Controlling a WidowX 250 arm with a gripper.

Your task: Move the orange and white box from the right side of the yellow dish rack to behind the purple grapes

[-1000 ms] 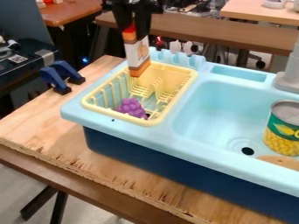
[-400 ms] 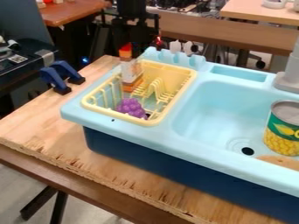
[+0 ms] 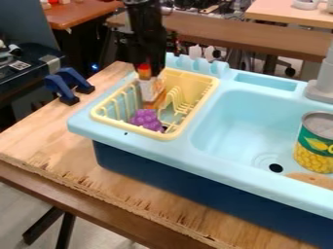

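"One bottle (image 3: 151, 91), where?"
"Leaning in the basket (image 3: 165, 136), beyond the grapes (image 3: 146, 119)."
"And the pincer (image 3: 145, 68)?"
"Right at the bottle's red-orange top; how wide it's open, I can't tell."

Orange-and-white container (image 3: 151, 90), slightly tilted — inside yellow dish rack (image 3: 131, 128)

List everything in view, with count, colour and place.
Bottle: one, white and orange, in the rack
Grapes: one bunch, purple, rack's near end
Dish rack: one, yellow, sink unit's left side
Sink: one, light blue, right of rack
Can: one, green and yellow, right edge
Tan item: one, partly seen, below can
Faucet: one, grey, right edge
Clamps: two, blue, left of rack
Wooden board: one, light brown, under sink
Background tables and clutter: several, mixed colours
Arm: one, black, top edge
Tool: one, black, at bottle's top
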